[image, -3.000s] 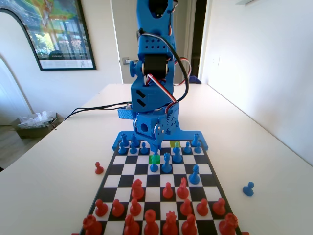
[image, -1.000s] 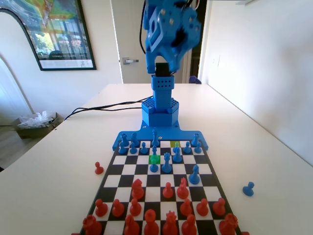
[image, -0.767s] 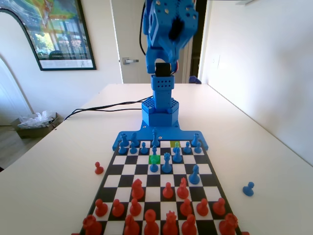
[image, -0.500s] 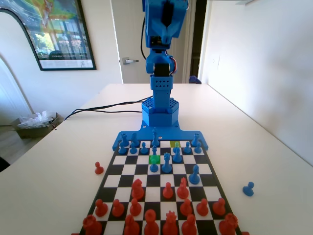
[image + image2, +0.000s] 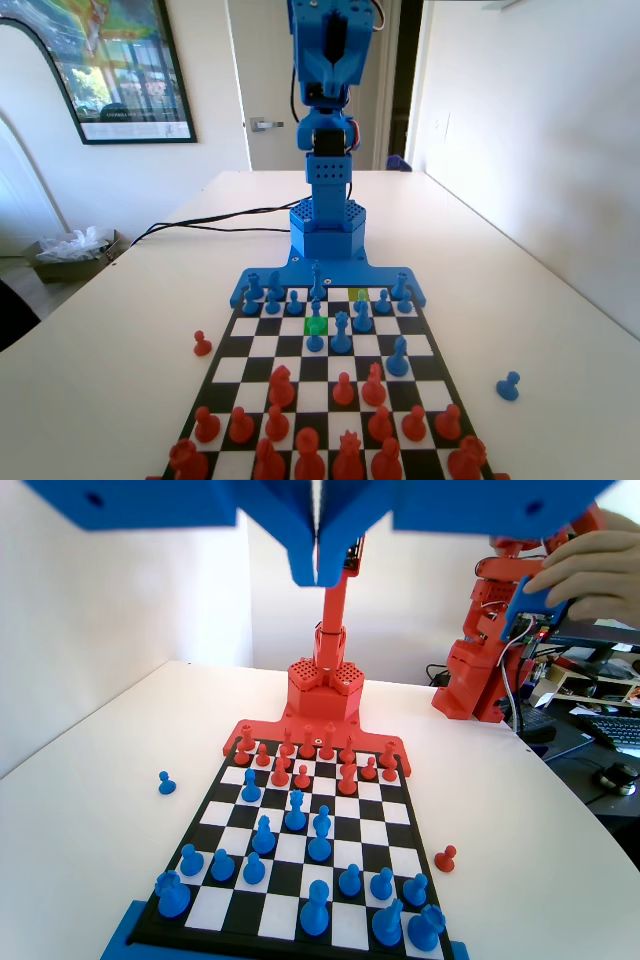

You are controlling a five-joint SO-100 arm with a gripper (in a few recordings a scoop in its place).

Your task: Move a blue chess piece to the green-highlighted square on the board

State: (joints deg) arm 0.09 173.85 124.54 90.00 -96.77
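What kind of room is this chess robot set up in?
Probably a home or small office room, not a factory: a white table holds the board, a framed poster hangs on the wall, and a door stands behind the arm.

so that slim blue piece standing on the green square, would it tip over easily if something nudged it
Probably yes. The blue piece is tall and narrow over a small base, so a push near its tip would likely topple it. It looks like stiff, light plastic. Other pieces stand close beside it on neighbouring squares, so a fall might knock them.
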